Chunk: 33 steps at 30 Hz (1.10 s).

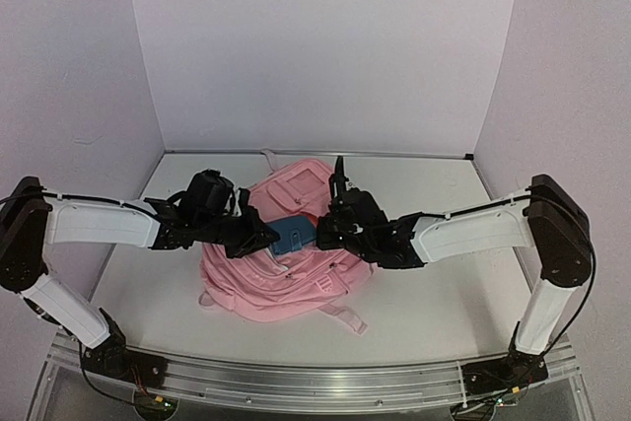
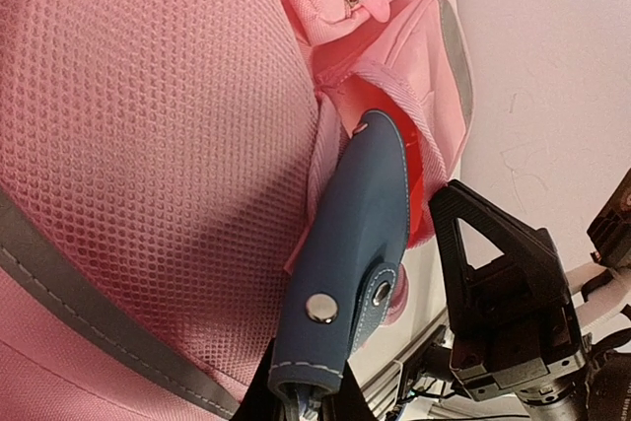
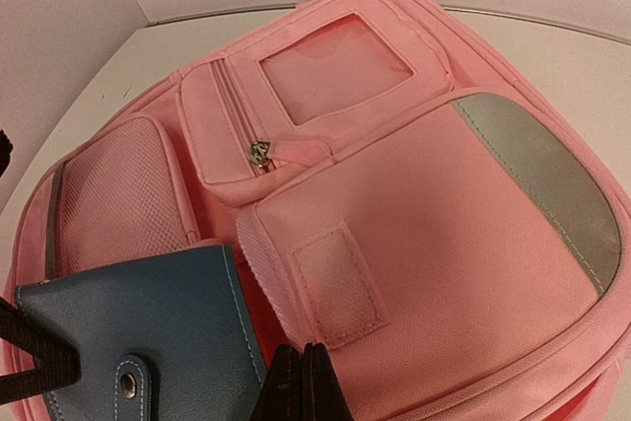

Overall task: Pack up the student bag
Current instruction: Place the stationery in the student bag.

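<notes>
The student bag (image 1: 281,278) lies on the bench (image 1: 444,313) between the arms, where the left hand (image 1: 261,236), clamped on a blue wallet (image 1: 294,234) nosing into the opening (image 2: 380,105), could snag its snap flap if the right hand (image 1: 323,236), fully closed beside it, lets the fabric sag.
</notes>
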Each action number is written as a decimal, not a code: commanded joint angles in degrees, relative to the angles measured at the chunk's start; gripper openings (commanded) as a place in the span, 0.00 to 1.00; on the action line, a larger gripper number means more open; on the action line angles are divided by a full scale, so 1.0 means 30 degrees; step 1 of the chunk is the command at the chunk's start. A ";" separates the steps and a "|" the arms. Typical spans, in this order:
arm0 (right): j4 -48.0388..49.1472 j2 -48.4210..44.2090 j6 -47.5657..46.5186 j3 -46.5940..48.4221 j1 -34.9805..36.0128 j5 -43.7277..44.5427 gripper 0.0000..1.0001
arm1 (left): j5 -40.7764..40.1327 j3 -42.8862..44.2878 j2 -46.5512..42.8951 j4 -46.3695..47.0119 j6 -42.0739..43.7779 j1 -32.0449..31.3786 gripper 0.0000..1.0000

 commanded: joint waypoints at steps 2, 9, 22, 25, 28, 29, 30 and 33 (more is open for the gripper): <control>0.1696 -0.1234 0.0153 -0.0156 0.0311 -0.0378 0.00 | -0.0925 0.1068 -0.2027 -0.0349 -0.0417 -0.0086 0.00; 0.1771 -0.1354 0.0252 -0.0362 0.0335 -0.0215 0.00 | -0.1485 0.1688 -0.3224 -0.0493 -0.0467 -0.0056 0.00; 0.1795 -0.1766 0.0782 -0.0679 0.0398 0.0576 0.00 | -0.1353 0.1886 -0.0981 0.0747 -0.1076 -0.0107 0.00; 0.1807 -0.1729 0.0862 -0.0665 0.0413 0.0671 0.00 | -0.1351 0.1413 -0.0631 0.0796 -0.1315 -0.0258 0.00; 0.1795 -0.1625 0.0920 -0.0592 0.0397 0.0745 0.00 | -0.1269 0.0946 -0.0608 0.0790 -0.1563 -0.0444 0.00; 0.1795 -0.1589 0.0918 -0.0555 0.0397 0.0768 0.00 | -0.1266 0.0805 -0.0655 0.0731 -0.1625 -0.0529 0.00; 0.1795 -0.1556 0.0922 -0.0529 0.0406 0.0792 0.00 | -0.1265 0.0677 -0.0692 0.0683 -0.1676 -0.0604 0.00; 0.1779 -0.1512 0.0920 -0.0480 0.0408 0.0910 0.00 | -0.1265 0.0336 -0.0818 0.0472 -0.1813 -0.0732 0.00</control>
